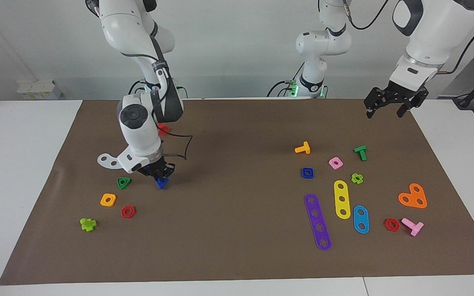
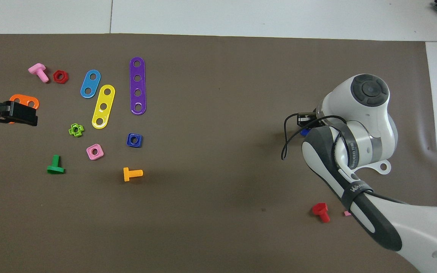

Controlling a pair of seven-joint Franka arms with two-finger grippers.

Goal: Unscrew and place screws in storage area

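While the dark-blue bolt sits low over the brown mat at the right arm's end of the desk, we see our right gripper clamped on it from above, its triangular head showing just under the fingertips; we cannot tell whether the bolt touches the mat. From overhead only a sliver of the blue bolt shows beside the right arm's wrist, which covers the gripper itself. Around it lie a green triangular nut just beside it, an orange-yellow square nut, a red hexagonal nut and a lime cross-shaped piece, all farther from us. A white flat piece with holes lies by the right wrist, and a red bolt lies nearer to us. Our left gripper hangs in the air with its fingers spread and holding nothing, over the mat's edge at the left arm's end, where it waits. On the mat there we see an orange bolt, a flat blue square nut, a pink square nut, a green bolt, a lime flower-shaped nut, yellow, purple and blue perforated strips, an orange heart-shaped plate, another red hexagonal nut and a pink bolt.
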